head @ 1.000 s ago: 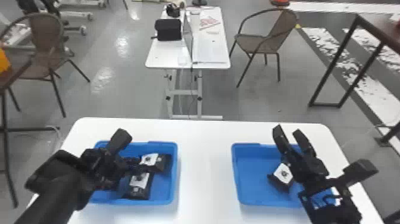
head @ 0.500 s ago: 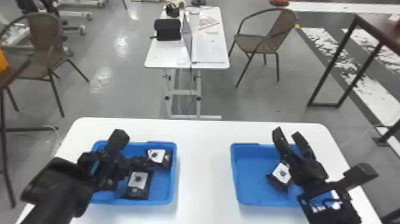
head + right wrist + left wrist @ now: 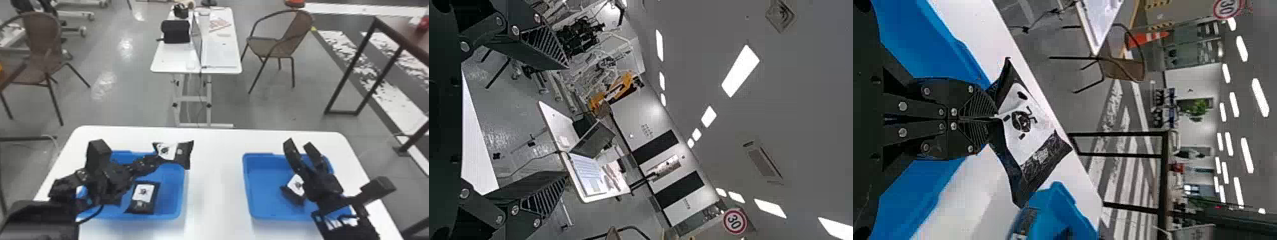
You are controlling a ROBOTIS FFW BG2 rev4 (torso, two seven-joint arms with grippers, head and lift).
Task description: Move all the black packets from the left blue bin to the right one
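Observation:
My left gripper (image 3: 157, 159) holds a black packet (image 3: 182, 153) with a white label above the far right corner of the left blue bin (image 3: 182, 191). In the left wrist view, the left gripper (image 3: 995, 117) is shut on the edge of that packet (image 3: 1025, 120). Another black packet (image 3: 148, 198) lies flat in the left bin. One black packet (image 3: 292, 191) rests in the right blue bin (image 3: 247, 191), partly behind my right gripper (image 3: 297, 146), which is parked above that bin. Its fingers stand apart in the right wrist view, with nothing between the right gripper's tips (image 3: 566, 120).
A white table (image 3: 214, 178) carries both bins, with a strip of tabletop between them. Beyond its far edge stand a second white table (image 3: 162, 60) with a laptop and a brown chair (image 3: 277, 44).
The left gripper has lifted a packet from the far right part of the left bin and moved right and upward with it. The right arm has hardly moved.

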